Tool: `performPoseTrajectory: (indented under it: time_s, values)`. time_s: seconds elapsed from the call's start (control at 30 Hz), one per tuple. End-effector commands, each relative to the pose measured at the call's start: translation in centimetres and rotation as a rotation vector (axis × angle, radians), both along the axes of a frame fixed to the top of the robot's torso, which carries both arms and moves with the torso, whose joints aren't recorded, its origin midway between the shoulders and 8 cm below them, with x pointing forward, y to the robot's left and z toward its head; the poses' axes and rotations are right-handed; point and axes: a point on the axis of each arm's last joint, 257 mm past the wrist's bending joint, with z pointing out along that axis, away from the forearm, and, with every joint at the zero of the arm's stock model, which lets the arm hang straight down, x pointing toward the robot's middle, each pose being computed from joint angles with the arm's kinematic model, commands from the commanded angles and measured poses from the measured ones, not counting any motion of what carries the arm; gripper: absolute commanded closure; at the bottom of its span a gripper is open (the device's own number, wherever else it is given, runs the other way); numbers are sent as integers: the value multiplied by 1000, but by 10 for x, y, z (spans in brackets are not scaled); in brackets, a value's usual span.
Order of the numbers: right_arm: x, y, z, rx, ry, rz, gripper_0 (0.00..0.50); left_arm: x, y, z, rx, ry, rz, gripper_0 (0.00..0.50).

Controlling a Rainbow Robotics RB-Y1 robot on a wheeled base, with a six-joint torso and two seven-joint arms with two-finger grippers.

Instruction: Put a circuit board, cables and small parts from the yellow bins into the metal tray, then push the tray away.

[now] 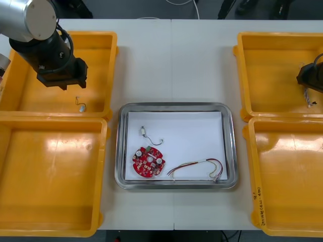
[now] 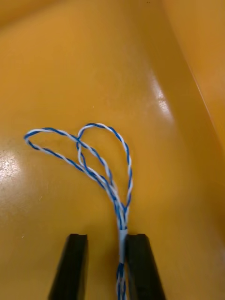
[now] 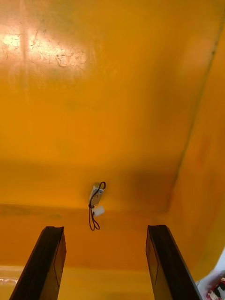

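- Left arm: reaches in from the far left corner of the tabletop (image 1: 171, 60) and angles down over the far left yellow bin (image 1: 91, 35). The black wrist housing points toward the bin's inner near corner.
- Left pincer (image 1: 63, 78): held above the bin floor with its fingers (image 3: 49, 262) spread wide and nothing between them.
- A small metal part with a black cable (image 3: 97, 193) lies on the bin floor, just ahead of the gap between the left fingers and close to the bin wall. It is apart from both fingers.
- Right arm: enters at the right edge of the front view, with its wrist over the far right yellow bin (image 1: 272, 35).
- Right pincer (image 2: 106, 236): low over the bin floor, fingers (image 2: 140, 267) drawn in to a narrow gap.
- The twisted blue and white cable (image 2: 121, 229) runs through that gap against the inner face of one finger. The other finger stands clear of it. The cable's loops fan out on the bin floor ahead of the fingertips.
- Metal tray (image 1: 174, 107): sits between the bins and is white inside.
- Tray contents: a round red circuit board (image 1: 148, 161), a red and yellow cable (image 1: 197, 167) beside it, and a second small part with a black lead (image 1: 146, 133) nearer the far rim.
- The near left bin (image 1: 55, 122) and near right bin (image 1: 282, 122) flank the tray.
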Motion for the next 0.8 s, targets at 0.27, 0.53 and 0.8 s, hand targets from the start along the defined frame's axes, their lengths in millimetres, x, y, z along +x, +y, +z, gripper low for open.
performPoseTrajectory:
  time_s: [0.27,0.53,0.8]
  values:
    - [-3,-5,-5,-19,-4,21,500,15,14,7,-8,-46,-72,0]
    - [-7,-9,30,-88,59,96,500,8,8,-18,-4,-16,-97,0]
    - [-18,-5,64,-108,116,150,500,2,8,-37,-25,2,-100,0]
